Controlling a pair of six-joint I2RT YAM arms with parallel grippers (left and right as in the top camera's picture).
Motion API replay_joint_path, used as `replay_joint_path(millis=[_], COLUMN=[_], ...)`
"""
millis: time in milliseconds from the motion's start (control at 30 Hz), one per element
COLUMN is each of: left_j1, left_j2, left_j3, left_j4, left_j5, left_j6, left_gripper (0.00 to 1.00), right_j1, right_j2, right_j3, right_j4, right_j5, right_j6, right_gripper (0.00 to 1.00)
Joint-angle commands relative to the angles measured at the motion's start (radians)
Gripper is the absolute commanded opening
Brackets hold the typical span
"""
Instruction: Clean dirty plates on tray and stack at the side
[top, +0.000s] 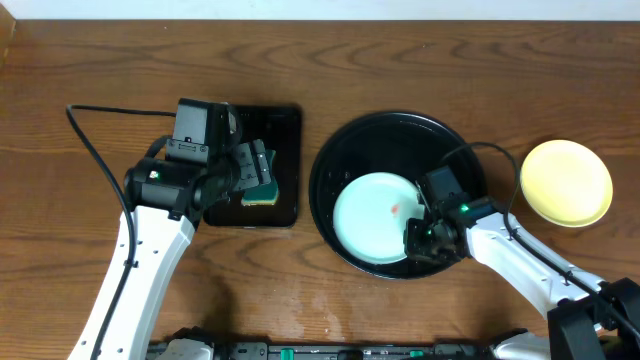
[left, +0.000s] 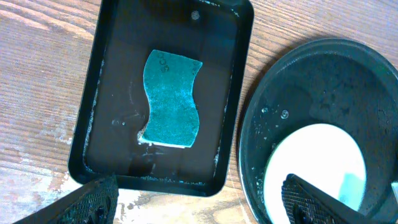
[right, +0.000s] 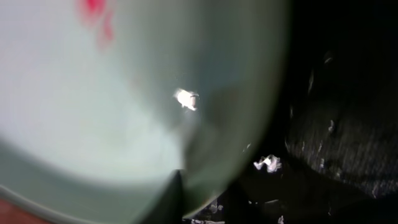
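- Two plates are showing in the overhead view: a mint-blue plate (top: 372, 215) and a yellow plate (top: 566, 182).
- The mint-blue plate is lying flat inside the round tray (top: 400, 130), toward the lower left of it in the overhead view, and is carrying a small red smear (top: 396, 208) just right of its centre.
- The yellow plate is sitting on the surface (top: 100, 60) to the right of the round tray, outside its rim and near it.
- The right claw (top: 420, 235) is sitting at the lower-right edge of the mint-blue plate, inside the round tray.
- In the right wrist view, one dark finger (right: 171, 199) is overlapping the plate rim at the bottom of the frame. That view is blurred, but this claw is gripping the rim.
- The left claw (left: 205, 205) is hovering above the rectangular tray (left: 118, 93), which is sitting just beside the round tray on its left.
- The left claw is standing wide, its two fingertips (left: 93, 199) well apart and nothing lying between them.
- A teal sponge (left: 171, 99) is lying flat near the middle of the rectangular tray, clear of both claws.
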Motion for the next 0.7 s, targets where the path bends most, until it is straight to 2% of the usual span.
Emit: replay_joint_path(millis=[0, 233, 367, 467, 500, 667], left_j1=[0.003, 0.003, 0.003, 0.003, 0.003, 0.003], left_j2=[-0.004, -0.004, -0.004, -0.004, -0.004, -0.004], left_j3=[0.023, 0.023, 0.023, 0.023, 0.023, 0.023], left_j4=[-0.003, -0.003, -0.003, -0.003, -0.003, -0.003], left_j5=[-0.002, -0.002, -0.002, -0.002, -0.002, -0.002], left_j6=[0.010, 0.010, 0.010, 0.010, 0.010, 0.010], left_gripper=[0.85, 0.84, 0.84, 0.84, 0.84, 0.84], right_j1=[-0.017, -0.033, -0.033, -0.033, -0.033, -0.033], right_j2=[0.001, 0.001, 0.001, -0.002, -0.005, -0.023], right_j3=[-0.007, -0.007, -0.007, -0.006, -0.006, -0.006], right_j4=[0.005, 0.269, 0.504, 0.600, 0.599, 0.485], right_j5=[0.130, 0.439, 0.499, 0.498, 0.492, 0.388], right_j6=[-0.056, -0.407, -0.656, -0.706, -0.698, -0.640], right_gripper=[0.01, 0.01, 0.01, 0.30, 0.34, 0.42])
